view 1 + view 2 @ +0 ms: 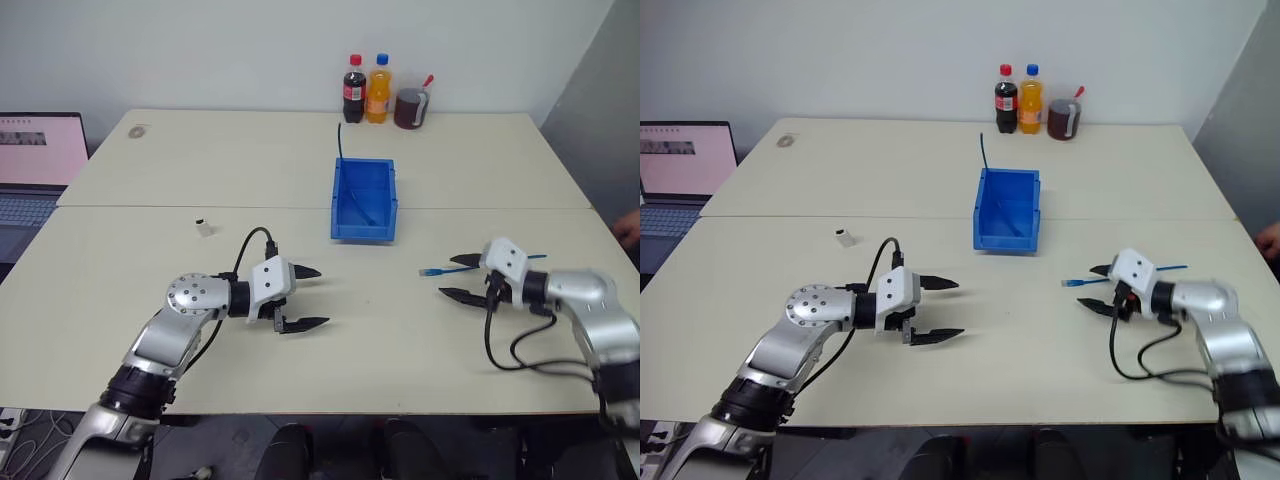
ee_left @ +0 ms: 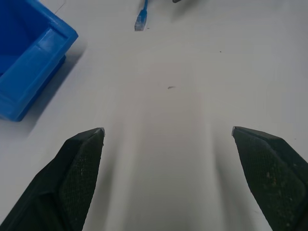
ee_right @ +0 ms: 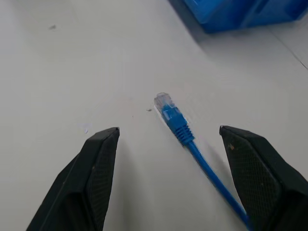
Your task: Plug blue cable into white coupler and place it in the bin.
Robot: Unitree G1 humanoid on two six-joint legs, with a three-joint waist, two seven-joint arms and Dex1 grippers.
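head views: we log the blue cable (image 1: pixel 432 271) on the worktop before our right gripper (image 1: pixel 462 277), white coupler (image 1: pixel 205 229) well left of the bin (image 1: pixel 363 200); wrist views: both jaws spread wide, empty, apparently ready for pickup.

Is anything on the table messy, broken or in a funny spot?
Nothing looks broken or spilled. The blue cable lies flat on the table, unplugged. The white coupler sits far off on the other side. The bin stands upright, with a thin dark cable hanging over its far edge.
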